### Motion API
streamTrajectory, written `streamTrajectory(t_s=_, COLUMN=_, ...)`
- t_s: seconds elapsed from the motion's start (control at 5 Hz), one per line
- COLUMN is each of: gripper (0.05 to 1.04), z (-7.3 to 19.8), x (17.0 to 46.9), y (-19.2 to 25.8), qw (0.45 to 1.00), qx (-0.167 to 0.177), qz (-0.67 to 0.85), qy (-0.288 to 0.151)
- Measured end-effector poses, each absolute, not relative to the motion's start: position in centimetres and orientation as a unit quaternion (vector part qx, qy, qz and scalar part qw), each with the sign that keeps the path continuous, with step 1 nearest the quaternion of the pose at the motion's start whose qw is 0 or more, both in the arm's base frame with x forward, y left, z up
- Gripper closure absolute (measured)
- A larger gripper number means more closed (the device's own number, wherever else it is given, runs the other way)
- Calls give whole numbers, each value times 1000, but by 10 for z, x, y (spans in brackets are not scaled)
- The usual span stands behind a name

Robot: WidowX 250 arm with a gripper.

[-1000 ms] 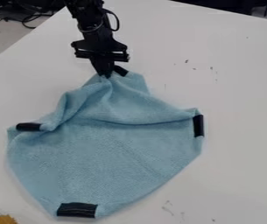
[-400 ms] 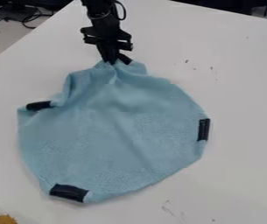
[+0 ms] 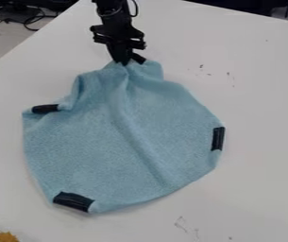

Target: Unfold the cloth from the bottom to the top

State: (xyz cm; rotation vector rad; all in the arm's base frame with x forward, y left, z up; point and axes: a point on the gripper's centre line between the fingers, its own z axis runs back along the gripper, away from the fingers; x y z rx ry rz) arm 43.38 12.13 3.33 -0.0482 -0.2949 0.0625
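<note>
The light blue cloth (image 3: 102, 151) lies spread over the middle of the white surface (image 3: 259, 104), a little toward nine o'clock in the view. At the cloth's twelve o'clock, the claw (image 3: 122, 63) is closed on its edge, pinching the fabric into a gather. From there a soft ridge runs down toward five o'clock, and the edge is rumpled around eleven. Black patches sit on the cloth's rim: one (image 3: 138, 58) just beside the claw, one (image 3: 45, 109) at ten, one (image 3: 218, 138) at three and one (image 3: 73, 201) at seven. Well apart from the cloth, an orange-yellow thing (image 3: 6, 237) shows toward the view's seven o'clock corner.
</note>
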Motion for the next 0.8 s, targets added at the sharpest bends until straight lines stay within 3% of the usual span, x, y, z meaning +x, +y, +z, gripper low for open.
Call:
streamTrajectory(t_s=0.4, gripper=296, z=31, x=423, y=112, qw=992, qx=-13, qz=54, qy=-110)
streamTrajectory(t_s=0.6, gripper=91, z=70, x=423, y=102, qw=992, qx=22, qz=38, qy=-115)
streamTrajectory(t_s=0.8, gripper=83, z=116, x=418, y=86, qw=988, qx=57, qz=20, qy=-141)
